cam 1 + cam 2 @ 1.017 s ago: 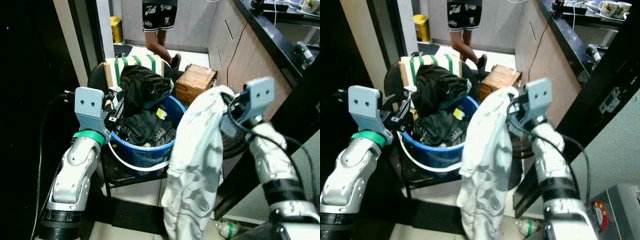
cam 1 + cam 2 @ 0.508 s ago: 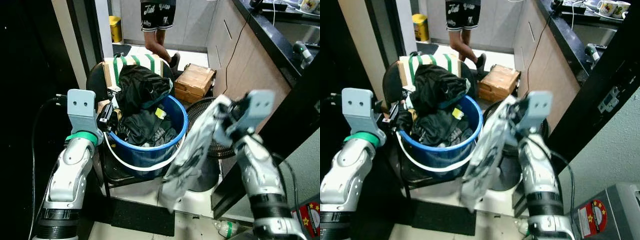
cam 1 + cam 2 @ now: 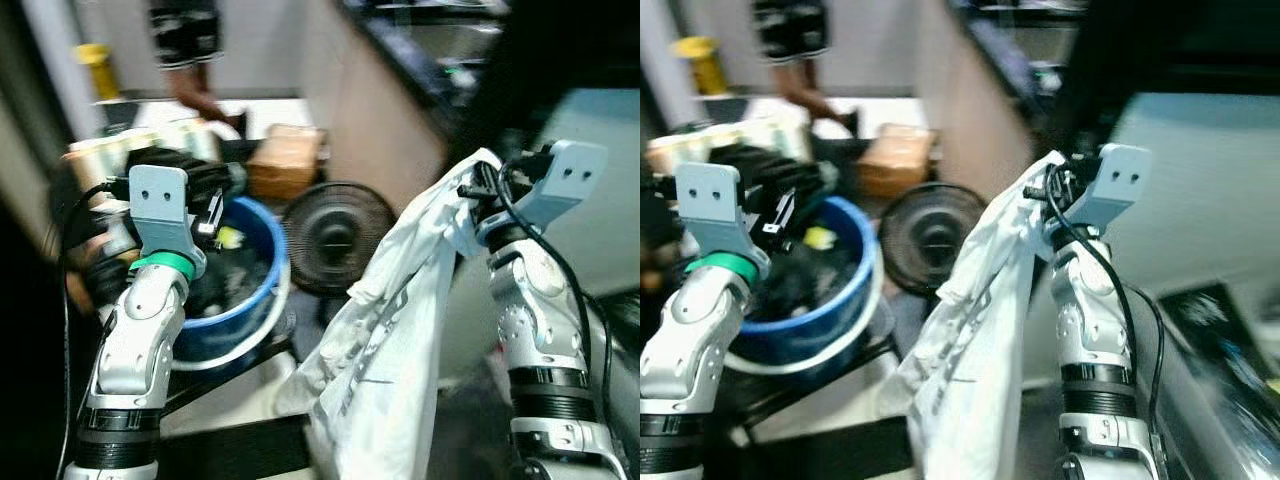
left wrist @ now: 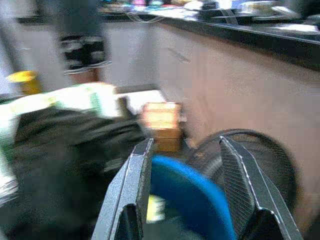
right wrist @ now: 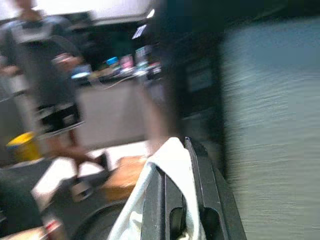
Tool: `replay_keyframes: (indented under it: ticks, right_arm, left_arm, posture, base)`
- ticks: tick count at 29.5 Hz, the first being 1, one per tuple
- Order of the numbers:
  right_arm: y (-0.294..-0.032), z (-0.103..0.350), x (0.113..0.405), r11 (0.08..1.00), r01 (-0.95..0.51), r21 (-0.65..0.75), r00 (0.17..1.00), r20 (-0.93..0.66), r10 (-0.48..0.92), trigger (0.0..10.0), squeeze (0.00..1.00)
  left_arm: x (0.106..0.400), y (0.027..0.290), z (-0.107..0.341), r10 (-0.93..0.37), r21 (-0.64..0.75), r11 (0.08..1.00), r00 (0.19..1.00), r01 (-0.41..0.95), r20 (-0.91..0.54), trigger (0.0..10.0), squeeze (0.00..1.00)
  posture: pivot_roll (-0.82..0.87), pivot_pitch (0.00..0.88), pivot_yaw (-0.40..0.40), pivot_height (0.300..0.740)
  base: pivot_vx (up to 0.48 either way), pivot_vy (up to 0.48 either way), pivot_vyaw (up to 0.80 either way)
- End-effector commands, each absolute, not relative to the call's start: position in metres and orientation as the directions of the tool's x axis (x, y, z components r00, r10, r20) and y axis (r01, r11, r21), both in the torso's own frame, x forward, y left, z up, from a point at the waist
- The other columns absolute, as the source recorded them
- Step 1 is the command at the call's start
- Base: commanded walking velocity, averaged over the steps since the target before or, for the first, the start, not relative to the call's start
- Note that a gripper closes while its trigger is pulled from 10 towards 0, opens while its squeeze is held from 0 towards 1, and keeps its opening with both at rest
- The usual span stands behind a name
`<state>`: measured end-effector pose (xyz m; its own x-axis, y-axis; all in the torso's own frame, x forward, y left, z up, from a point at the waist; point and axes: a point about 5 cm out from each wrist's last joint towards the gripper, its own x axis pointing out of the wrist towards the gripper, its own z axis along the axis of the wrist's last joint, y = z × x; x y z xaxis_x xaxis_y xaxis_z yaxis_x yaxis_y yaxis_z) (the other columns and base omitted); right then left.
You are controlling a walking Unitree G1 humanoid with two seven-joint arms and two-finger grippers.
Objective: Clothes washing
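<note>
With the view swung right since a second earlier, the right gripper (image 3: 478, 192) kept its jaws clamped on the white garment (image 3: 385, 340), hanging clear of the blue laundry bucket (image 3: 232, 300), while the left gripper (image 4: 185, 187) stayed open and empty, suggesting transfer toward the washer.

left gripper (image 4: 185, 185) raised, fingers apart, right gripper (image 5: 177, 200) raised, clamped
</note>
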<state>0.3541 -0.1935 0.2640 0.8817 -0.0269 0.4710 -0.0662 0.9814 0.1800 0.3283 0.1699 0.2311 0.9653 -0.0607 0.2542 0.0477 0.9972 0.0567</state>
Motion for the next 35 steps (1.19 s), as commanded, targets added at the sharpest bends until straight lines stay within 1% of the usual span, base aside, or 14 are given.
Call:
replay_keyframes:
  ticks: [1,10,27,35]
  right_arm:
    - [-0.195,0.269,0.354,0.979,-0.063,0.194,0.876,0.48,-0.039,10.0,0.0]
    - [-0.2,0.274,0.355,0.97,-0.054,0.235,0.876,0.478,-0.068,10.0,0.0]
    - [-0.189,0.285,0.355,0.971,-0.093,0.222,0.869,0.495,-0.03,10.0,0.0]
    - [-0.189,0.292,0.355,0.97,-0.102,0.223,0.861,0.508,-0.026,10.0,0.0]
  left_arm:
    - [0.327,0.166,0.232,-0.078,0.051,0.996,0.964,0.067,0.253,10.0,0.0]
    - [0.326,0.16,0.235,-0.115,0.047,0.993,0.958,0.107,0.264,10.0,0.0]
    - [0.322,0.161,0.235,-0.119,0.044,0.993,0.959,0.111,0.258,10.0,0.0]
    - [0.322,0.161,0.237,-0.122,0.05,0.992,0.957,0.113,0.262,10.0,0.0]
  posture:
    - [0.04,0.037,-0.003,0.74]
    - [0.04,0.038,-0.003,0.74]
    - [0.04,0.051,-0.013,0.74]
    - [0.04,0.054,-0.014,0.74]
  base:
    - [0.0,0.0,-0.8]
    - [0.0,0.0,-0.8]
    - [0.0,0.0,-0.8]
    - [0.0,0.0,-0.8]
